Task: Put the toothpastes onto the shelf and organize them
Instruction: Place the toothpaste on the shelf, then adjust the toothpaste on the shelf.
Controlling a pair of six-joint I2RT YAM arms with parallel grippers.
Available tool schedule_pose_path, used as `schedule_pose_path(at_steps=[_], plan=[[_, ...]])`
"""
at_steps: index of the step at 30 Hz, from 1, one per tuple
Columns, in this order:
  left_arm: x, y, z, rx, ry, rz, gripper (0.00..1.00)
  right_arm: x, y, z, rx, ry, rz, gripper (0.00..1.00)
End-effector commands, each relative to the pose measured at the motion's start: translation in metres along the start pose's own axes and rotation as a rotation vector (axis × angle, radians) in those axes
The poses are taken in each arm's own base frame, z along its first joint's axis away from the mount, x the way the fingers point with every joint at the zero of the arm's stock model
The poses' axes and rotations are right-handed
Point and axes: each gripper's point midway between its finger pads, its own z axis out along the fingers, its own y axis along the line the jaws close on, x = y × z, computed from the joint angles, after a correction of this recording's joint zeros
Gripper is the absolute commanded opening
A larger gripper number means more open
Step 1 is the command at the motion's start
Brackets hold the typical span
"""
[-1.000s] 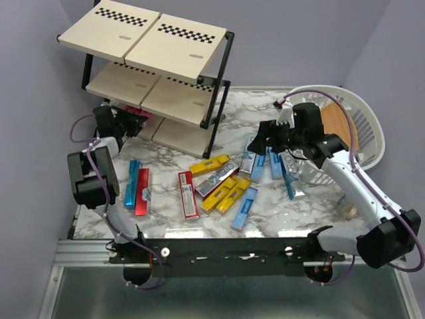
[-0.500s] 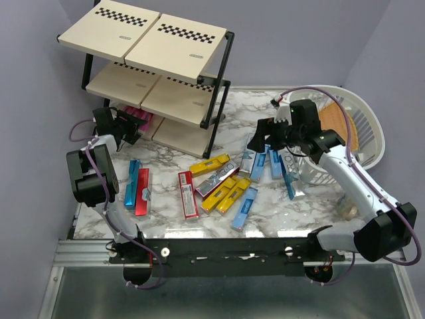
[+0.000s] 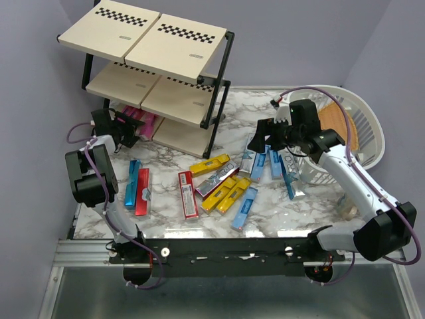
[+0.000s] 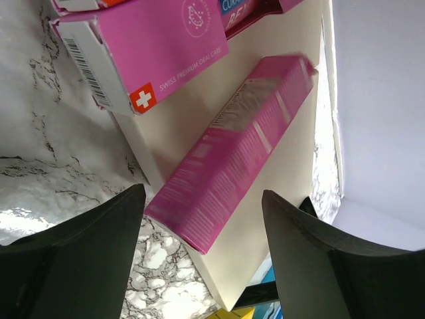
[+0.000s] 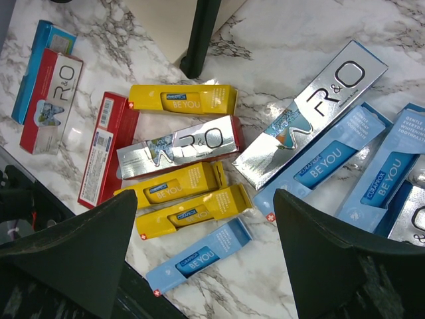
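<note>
Only close-up: pink toothpaste (image 4: 232, 156), seemingly loose.

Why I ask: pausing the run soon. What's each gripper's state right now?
Left gripper: open, astride a pink toothpaste box on the shelf board, not gripping it.
Right gripper: open, holding nothing.

Three yellow toothpastes (image 3: 209, 164), one three-tier shelf (image 3: 126, 33), one white basket (image 3: 368, 126) and two arms (image 3: 348, 176).
</note>
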Motion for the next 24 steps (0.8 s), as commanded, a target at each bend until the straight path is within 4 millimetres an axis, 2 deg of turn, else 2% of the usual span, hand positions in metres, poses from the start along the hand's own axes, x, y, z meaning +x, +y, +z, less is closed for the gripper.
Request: schedule_pose_path(at_steps=[1,4,7,8,13,14,17,18,20,22,24], plan=[[-0.007,0.012,-0.002,-0.042,-0.025,-0.003,0.82,-0.006,-0.003,-0.003,0.020,-0.013,-0.019,0.92],[-0.006,0.014,-0.002,-0.042,-0.017,0.010,0.84,-0.005,-0.003,-0.003,0.016,-0.013,-0.021,0.92],[-0.003,0.008,-0.006,-0.004,-0.014,0.066,0.89,-0.005,-0.002,-0.003,0.011,-0.012,-0.019,0.92],[-0.002,0.005,-0.013,0.011,-0.023,0.097,0.93,-0.004,-0.002,-0.003,0.010,-0.011,-0.020,0.92],[-0.006,-0.002,-0.034,0.019,-0.141,0.316,0.96,-0.003,-0.001,-0.003,0.003,-0.014,-0.027,0.92],[0.002,-0.001,-0.039,0.018,-0.151,0.385,0.97,-0.003,-0.001,-0.003,0.001,-0.014,-0.025,0.92],[0.004,0.004,-0.042,-0.009,-0.222,0.526,0.96,-0.002,0.000,-0.003,-0.008,-0.015,-0.033,0.92],[0.009,-0.003,-0.041,0.014,-0.231,0.572,0.96,-0.001,0.001,-0.002,-0.011,-0.014,-0.034,0.92],[0.013,-0.006,-0.040,0.006,-0.250,0.653,0.96,-0.002,0.001,-0.004,-0.015,-0.018,-0.041,0.92],[0.023,-0.014,-0.035,0.006,-0.250,0.801,0.95,-0.001,0.002,-0.005,-0.019,-0.022,-0.044,0.92],[0.022,-0.014,-0.032,-0.020,-0.261,0.862,0.95,-0.001,0.003,-0.006,-0.022,-0.032,-0.048,0.91]])
